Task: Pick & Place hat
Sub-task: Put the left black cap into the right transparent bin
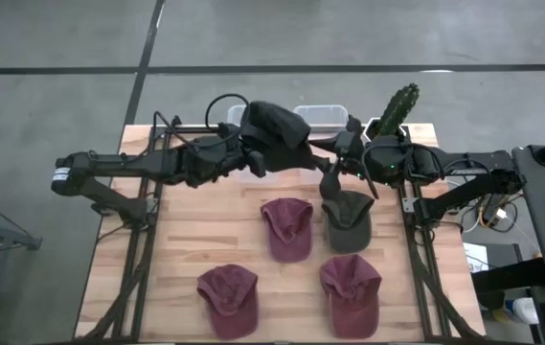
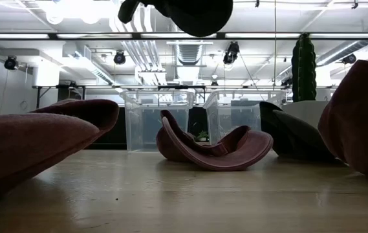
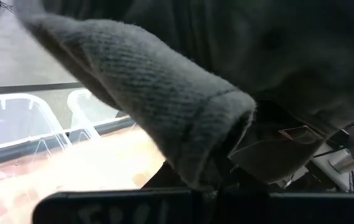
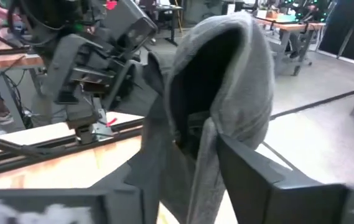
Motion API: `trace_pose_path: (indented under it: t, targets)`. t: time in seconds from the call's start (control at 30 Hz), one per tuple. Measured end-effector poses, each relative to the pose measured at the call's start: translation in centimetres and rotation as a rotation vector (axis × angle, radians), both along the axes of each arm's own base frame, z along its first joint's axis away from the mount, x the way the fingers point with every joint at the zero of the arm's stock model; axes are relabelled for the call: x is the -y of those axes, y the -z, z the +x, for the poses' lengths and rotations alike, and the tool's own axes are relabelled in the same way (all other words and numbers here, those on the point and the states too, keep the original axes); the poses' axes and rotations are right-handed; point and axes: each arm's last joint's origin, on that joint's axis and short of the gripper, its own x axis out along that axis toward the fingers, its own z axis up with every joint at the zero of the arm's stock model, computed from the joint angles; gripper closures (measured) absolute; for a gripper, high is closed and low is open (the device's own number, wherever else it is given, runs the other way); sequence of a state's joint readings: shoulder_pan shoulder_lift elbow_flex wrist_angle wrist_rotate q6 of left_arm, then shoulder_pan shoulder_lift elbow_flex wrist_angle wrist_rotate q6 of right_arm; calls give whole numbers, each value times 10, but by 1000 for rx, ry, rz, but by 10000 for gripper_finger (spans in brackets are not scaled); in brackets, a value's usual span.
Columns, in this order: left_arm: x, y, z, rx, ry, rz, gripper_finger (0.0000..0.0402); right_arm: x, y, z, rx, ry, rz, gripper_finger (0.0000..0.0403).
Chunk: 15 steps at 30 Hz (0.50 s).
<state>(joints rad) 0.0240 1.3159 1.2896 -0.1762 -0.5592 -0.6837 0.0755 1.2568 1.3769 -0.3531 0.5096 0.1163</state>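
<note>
Table (image 1: 205, 225), wooden: holds four hats and two clear bins.

Dark hat (image 1: 274, 134): lifted, held in the air by the left gripper (image 1: 251, 153) over the table's far edge, close to the bins (image 1: 310, 117). Jaws clamped on its fabric; the left wrist view shows the cloth draped right across them. Not yet released.

Grey hat (image 1: 347, 218): resting on the table at right, untouched by the right gripper (image 1: 330, 187). That gripper's jaws are partly open at the lifted dark hat; the right wrist view shows it bunched and hanging between the fingers (image 4: 251, 168). Grey hat not lifted.

Maroon hats: three, untouched, lying on the table, one central (image 1: 287, 228), one near-left (image 1: 228, 299), one near-right (image 1: 351, 293).

Cactus (image 1: 396, 108): at the far right corner.

Progress, judged: early. One hat is in transit, four await picking.
</note>
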Motion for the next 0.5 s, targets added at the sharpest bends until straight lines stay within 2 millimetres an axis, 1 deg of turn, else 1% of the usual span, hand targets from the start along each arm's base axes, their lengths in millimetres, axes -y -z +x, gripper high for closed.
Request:
trace_pose_path:
  t: [0.3, 0.5]
  targets:
    - [3, -2, 0, 17, 25, -8, 397, 4, 1, -2, -22, 101, -39, 381]
    - [4, -3, 0, 33, 32, -8, 396, 8, 3, -4, -47, 177, -56, 392]
